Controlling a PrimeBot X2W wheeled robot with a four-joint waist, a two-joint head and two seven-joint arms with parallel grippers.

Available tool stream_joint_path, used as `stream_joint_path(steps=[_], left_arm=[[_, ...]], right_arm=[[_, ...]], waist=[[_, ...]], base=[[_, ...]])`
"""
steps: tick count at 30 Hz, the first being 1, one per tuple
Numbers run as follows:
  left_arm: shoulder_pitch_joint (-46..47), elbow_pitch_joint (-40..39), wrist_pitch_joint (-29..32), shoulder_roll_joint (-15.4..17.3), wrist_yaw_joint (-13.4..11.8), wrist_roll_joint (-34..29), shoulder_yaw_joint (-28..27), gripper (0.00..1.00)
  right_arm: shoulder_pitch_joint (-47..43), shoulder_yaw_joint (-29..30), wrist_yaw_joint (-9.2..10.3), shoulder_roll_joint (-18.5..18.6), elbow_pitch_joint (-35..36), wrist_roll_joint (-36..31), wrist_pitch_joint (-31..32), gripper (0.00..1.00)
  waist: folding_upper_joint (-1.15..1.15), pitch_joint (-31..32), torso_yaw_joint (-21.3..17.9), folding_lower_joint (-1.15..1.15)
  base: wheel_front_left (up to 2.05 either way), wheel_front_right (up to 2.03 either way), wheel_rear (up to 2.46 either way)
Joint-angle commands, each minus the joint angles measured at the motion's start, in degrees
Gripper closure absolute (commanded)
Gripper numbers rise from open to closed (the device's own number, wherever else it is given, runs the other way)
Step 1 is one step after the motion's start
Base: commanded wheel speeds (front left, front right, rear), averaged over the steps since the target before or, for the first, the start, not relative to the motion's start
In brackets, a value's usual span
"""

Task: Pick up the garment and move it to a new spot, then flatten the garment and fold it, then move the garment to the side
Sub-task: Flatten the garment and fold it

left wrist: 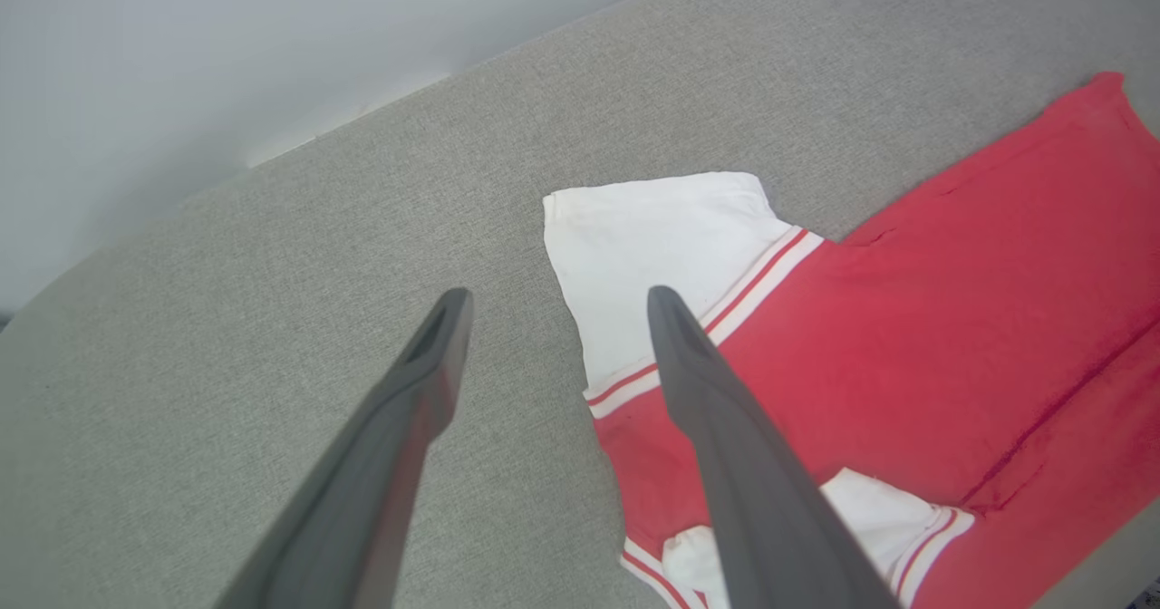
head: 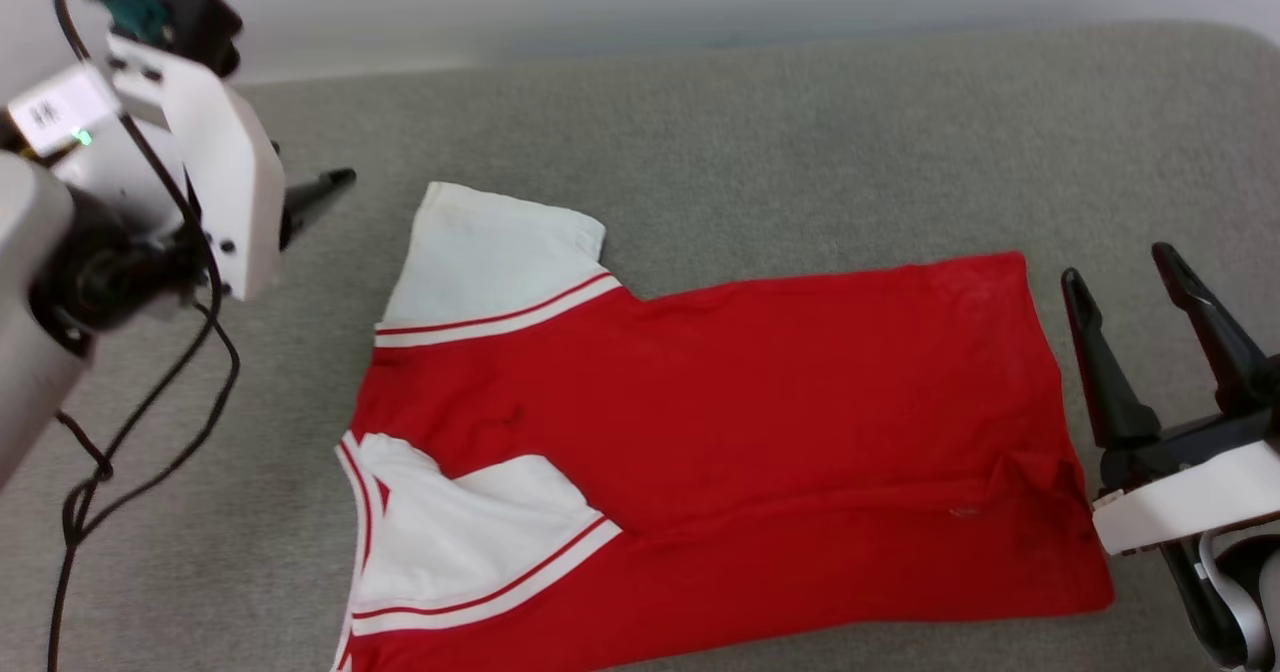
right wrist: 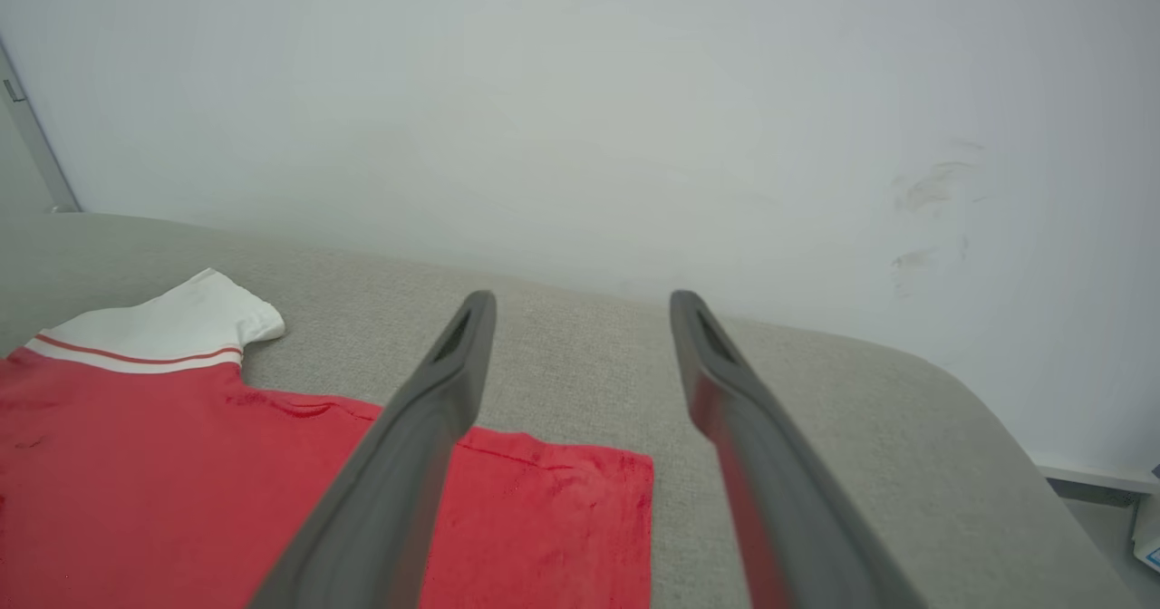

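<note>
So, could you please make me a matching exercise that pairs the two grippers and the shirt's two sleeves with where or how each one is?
Things:
1. left gripper
2. right gripper
3. far sleeve
4. near sleeve

Places and states:
A. folded over the red body of the garment
B. open, beside the hem end
C. spread flat on the grey surface
D. open, by the sleeve end

Pairs: 1-D; 2-B; 3-C; 4-A
</note>
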State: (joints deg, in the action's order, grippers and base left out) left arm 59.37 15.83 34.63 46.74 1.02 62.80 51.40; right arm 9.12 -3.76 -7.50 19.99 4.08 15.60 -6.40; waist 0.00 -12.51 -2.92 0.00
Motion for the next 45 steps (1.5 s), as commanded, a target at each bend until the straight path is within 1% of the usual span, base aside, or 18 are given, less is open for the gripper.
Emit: stream_joint_path(steps=[1,6,10,13,19,22,26,27,28,33,35,37,39,40,43,44,45], left_arm=[[2.4,1.1,2.7,-0.3,0.1,0.9,-0.3,0.0],[9.0,4.1,11.3,0.0,-0.6,1.9,-0.3,0.0],[12.9,5.9,15.9,-0.4,-1.6,2.0,-0.3,0.0],[14.4,7.6,17.7,-0.9,-1.9,1.2,0.3,0.0],[15.7,11.1,18.3,-2.0,-1.8,0.5,1.1,0.0],[15.6,13.1,18.7,-2.7,-1.1,0.7,1.5,0.0],[14.4,15.3,20.8,-3.3,0.2,0.0,3.8,0.0],[14.1,15.6,21.3,-3.4,0.5,0.1,4.1,0.76],[14.0,15.9,21.4,-3.6,0.8,0.3,4.1,1.0],[14.6,16.4,20.1,-4.4,1.9,0.0,3.9,1.0],[14.9,16.3,19.4,-4.7,2.3,-0.2,3.9,1.0],[14.8,15.9,18.4,-5.3,3.0,-0.4,4.1,1.0],[14.5,15.4,17.6,-5.8,3.6,-0.6,4.5,1.0],[14.2,15.1,17.1,-6.0,3.9,-0.7,4.7,1.0],[13.3,14.2,15.9,-6.8,4.5,-0.7,5.1,1.0],[12.8,12.6,14.8,-7.6,4.8,-0.7,5.3,1.0],[12.6,12.1,14.5,-7.8,4.9,-1.0,5.5,1.0]], right_arm=[[-0.5,0.2,0.02,-1.2,1.6,-0.6,0.5,0.0],[1.0,0.3,0.03,-2.7,4.2,-1.6,1.3,0.0],[2.5,-0.1,0.03,-3.0,4.9,-1.4,1.0,0.0],[3.3,-0.2,0.03,-3.1,5.0,-1.3,0.6,0.0],[5.1,-0.9,0.03,-3.1,4.6,-1.5,-0.2,0.0],[6.0,-1.3,0.03,-3.2,4.3,-1.6,-0.5,0.0],[6.3,-1.1,0.03,-2.9,3.5,-1.6,-0.8,0.0],[6.3,-1.0,0.03,-2.8,3.4,-1.5,-0.7,0.0],[6.5,-0.9,0.03,-2.8,3.2,-1.3,-0.7,0.0],[8.6,0.3,0.03,-0.9,3.3,-1.8,0.5,0.0],[10.2,0.6,0.03,0.6,3.5,-1.9,2.4,0.0],[11.9,-0.4,0.03,3.2,3.2,-1.2,5.9,0.0],[13.7,-2.3,0.03,6.9,2.6,0.2,11.0,0.0],[15.1,-3.7,0.03,9.3,2.5,0.8,13.6,0.0],[18.9,-9.0,0.03,15.4,1.4,4.5,22.6,0.0],[24.0,-13.8,0.03,20.5,-0.1,10.2,32.0,0.0],[25.4,-15.9,0.03,21.9,-0.6,12.1,35.1,0.0]], waist=[[0.0,-4.5,-2.9,0.0],[0.0,-9.8,-5.5,0.0],[0.0,-13.6,-7.2,0.0],[0.0,-15.9,-8.0,0.0],[0.0,-19.0,-9.2,0.0],[0.0,-20.0,-9.5,0.0],[0.0,-20.4,-9.5,0.0],[0.0,-20.3,-9.5,0.0],[0.0,-20.2,-9.5,0.0],[0.0,-18.5,-8.6,0.0],[0.0,-17.4,-8.1,0.0],[0.0,-16.1,-7.4,0.0],[0.0,-14.9,-6.5,0.0],[0.0,-14.3,-6.0,0.0],[0.0,-13.0,-4.7,0.0],[0.0,-12.2,-3.4,0.0],[0.0,-12.0,-2.9,0.0]], base=[[0.0,0.0,0.0],[0.0,0.0,0.0],[0.0,0.0,0.0],[0.0,0.0,0.0],[0.0,0.0,0.0],[0.0,0.0,0.0],[0.0,0.0,0.0],[0.0,0.0,0.0],[0.0,0.0,0.0],[0.0,0.0,0.0],[0.0,0.0,0.0],[0.0,0.0,0.0],[0.0,0.0,0.0],[0.0,0.0,0.0],[0.0,0.0,0.0],[0.0,0.0,0.0],[0.0,0.0,0.0]])
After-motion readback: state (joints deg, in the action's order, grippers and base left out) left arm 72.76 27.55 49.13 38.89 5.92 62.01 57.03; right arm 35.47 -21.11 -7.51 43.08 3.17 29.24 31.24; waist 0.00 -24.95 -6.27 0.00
